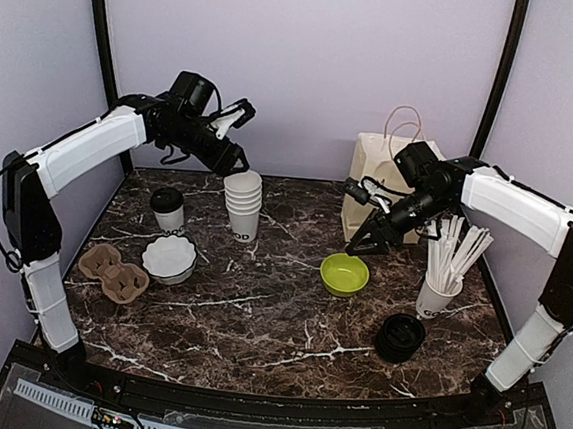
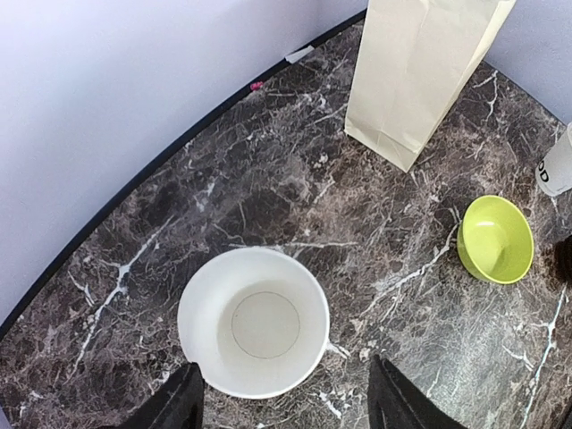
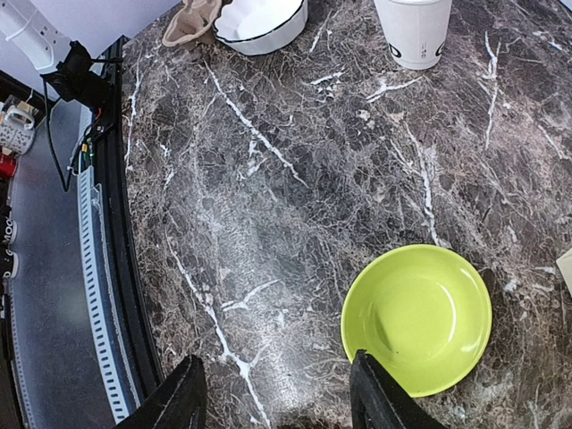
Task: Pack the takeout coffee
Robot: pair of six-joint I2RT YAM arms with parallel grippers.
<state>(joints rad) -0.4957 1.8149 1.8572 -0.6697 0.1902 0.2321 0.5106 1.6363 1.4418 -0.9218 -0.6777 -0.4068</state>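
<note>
Top external view: your left claw (image 1: 233, 156) hangs at upper left of centre, just above the cup stack (image 1: 242, 203), a nest of white paper cups on the marble surface (image 1: 258, 312). Left of the stack stands the lidded cup (image 1: 168, 207), the only one with its black lid on. Below that sit a cardboard carrier (image 1: 113, 271) and a white bowl (image 1: 169, 257). Your right claw (image 1: 362, 245) points down at centre right, just above the green bowl (image 1: 345, 274), with the paper bag (image 1: 380, 183) behind it. The stick cup (image 1: 441, 288) and loose black lids (image 1: 399, 337) fill the lower right.

Left wrist view: you look straight down into the top cup of the stack (image 2: 255, 322). The jaws stand apart on either side of it; a strip of marble shows between the rim and the right fingertip (image 2: 398, 402), so nothing is gripped. Expect these cups to be very light, thin-walled and easy to crush. They are nested, so several may lift together. Take the wall just under the rolled rim, where it looks stiffest, and squeeze gently. The bag (image 2: 420, 71) and green bowl (image 2: 496, 237) lie well clear, at upper and middle right.

Right wrist view: the jaws are apart and empty over bare marble. The green bowl (image 3: 416, 317) sits at lower right, its edge just beside the right fingertip (image 3: 380, 393), and it will be knocked if you drop straight down. A lettered white cup base (image 3: 413, 31) shows at the top edge; you cannot tell which cup it is.
</note>
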